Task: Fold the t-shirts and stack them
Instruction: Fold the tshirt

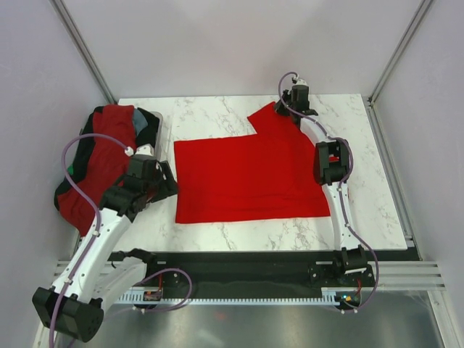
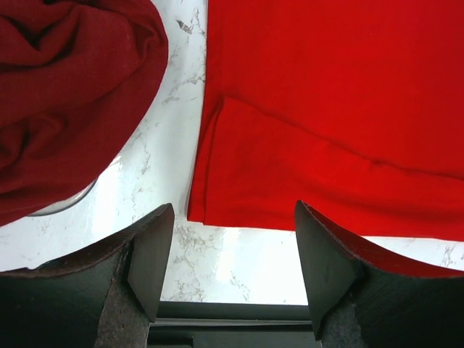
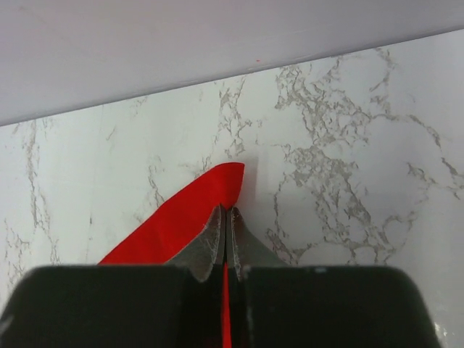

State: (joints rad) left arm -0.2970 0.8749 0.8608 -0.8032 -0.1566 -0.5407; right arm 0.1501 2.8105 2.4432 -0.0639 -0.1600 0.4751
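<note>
Bright red t-shirt [image 1: 250, 177]: lies flat mid-bench, a near-rectangular spread with one sleeve sticking out at its far right corner. In the left wrist view a fold edge runs across the cloth near its near-left corner. The hem there lies flat on the bench [image 1: 217, 116].

Right pincer [image 1: 290, 109]: at the far right sleeve tip, fingers pressed together with a thin red layer of the t-shirt pinched between them. In the right wrist view the sleeve tip curls up just past the fingertips [image 3: 217, 232]. Marbled bench surface all around, back wall close behind.

Left pincer [image 1: 168, 181]: jaws wide, nothing between them, positioned at the t-shirt's left edge near the near-left corner. The fingertips do not touch the bench.

Other t-shirts: dark red heap [image 1: 101, 159] at the left edge of the bench, piled in and spilling over the pale bin [image 1: 156, 123], and a grey-blue shirt [image 1: 141, 125] showing at the far side of the heap. Heap and flat t-shirt are apart, a strip of bare bench between them.
</note>
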